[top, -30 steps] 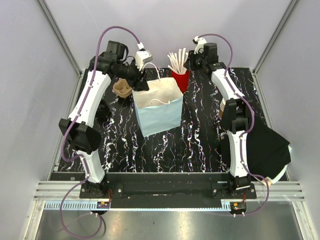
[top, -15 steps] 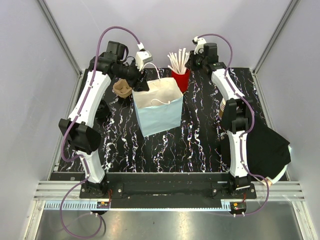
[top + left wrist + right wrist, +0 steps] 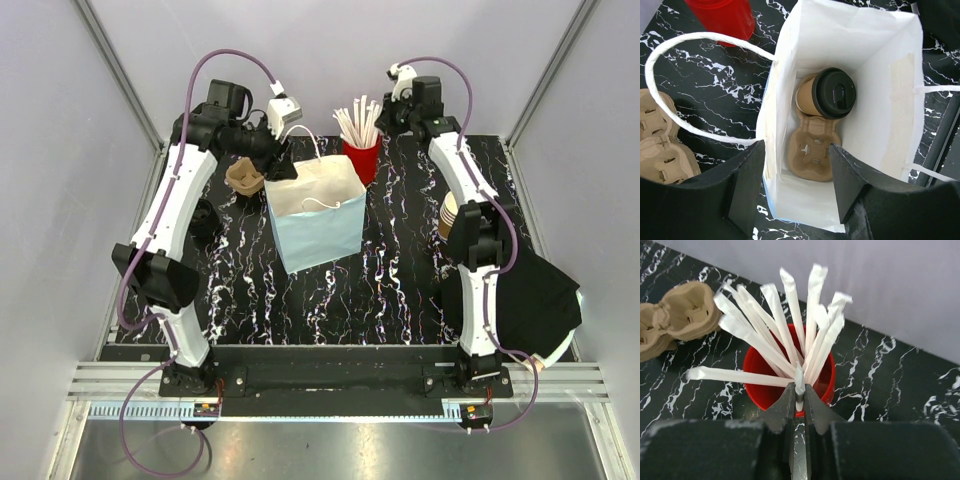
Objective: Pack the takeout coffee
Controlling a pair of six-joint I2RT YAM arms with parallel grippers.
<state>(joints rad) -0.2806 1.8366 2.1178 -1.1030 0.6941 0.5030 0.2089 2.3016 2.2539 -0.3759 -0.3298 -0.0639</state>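
From above, the pale blue bag [image 3: 320, 235] stands open in the middle of the black tabletop [image 3: 390, 290]. The left pincer [image 3: 281, 165] hangs at the bag's upper left corner. Just left of the bag sits a tan pile of cup trays [image 3: 243, 177]. The red cup [image 3: 362, 160] full of white sticks stands near the bag's upper right corner. The right pincer [image 3: 388, 120] is right above those sticks. A stack of brown cups [image 3: 447, 215] stands at the right side, partly behind the right arm. A black cloth [image 3: 540, 300] lies at the lower right

The left wrist view looks down into the bag. The left pincer's 2 fingers [image 3: 746, 187] are spread wide apart at the bottom of the frame and hold nothing. The takeout coffee [image 3: 832, 92], a brown cup with a black lid, is inside the bag, down at the bottom, sitting in a tan tray [image 3: 812, 155]

In the right wrist view, the right pincer is squeezed tight on 1 white stick [image 3: 799, 379], just above the red cup's near rim
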